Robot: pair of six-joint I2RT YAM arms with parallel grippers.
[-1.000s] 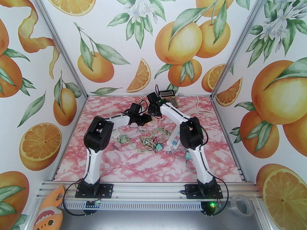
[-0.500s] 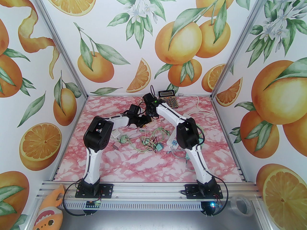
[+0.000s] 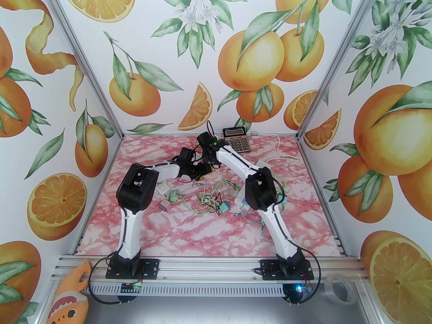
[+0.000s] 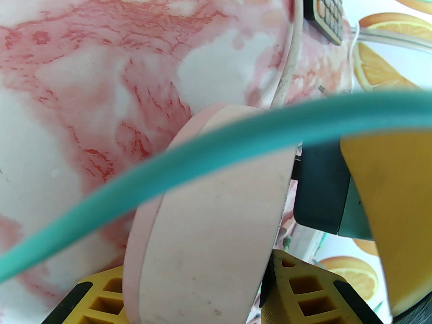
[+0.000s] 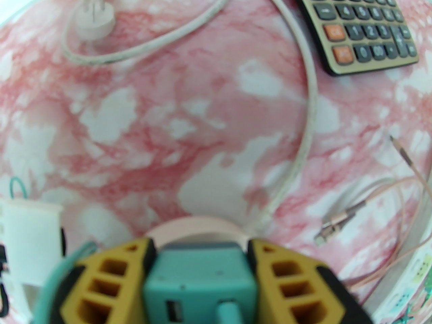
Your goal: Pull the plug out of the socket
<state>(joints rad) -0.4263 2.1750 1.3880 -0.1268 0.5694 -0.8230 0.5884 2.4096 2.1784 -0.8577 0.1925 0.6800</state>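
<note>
The right gripper [image 5: 200, 251] clamps the plug [image 5: 199, 282], with a ribbed yellow finger pressed on each side. The left gripper [image 4: 189, 275] grasps the socket [image 4: 216, 214], which fills the gap between its yellow fingers.

The right wrist view gives the plug's near face, with a USB port and a cable stub, and a pink arc of socket beyond it. The left wrist view gives the pair side on. The plug's dark end sits just against the socket's face, but I cannot tell whether the pins are seated. From above, both grippers meet over the far middle of the table [image 3: 189, 224], close to the calculator [image 3: 237, 139].

The plug's long axis runs from the socket back toward the right wrist, pin end at the socket and cable end toward the camera. The socket's flat face is square to that axis.

The plug is boxy teal plastic. The socket is a thick, matte, pale-pink disc with a darker pink rim. A smooth teal cable [image 4: 202, 140] arcs in front of it. The table is pink-and-white marble print. A white cord [image 5: 303, 113] loops across it beside the calculator.
</note>
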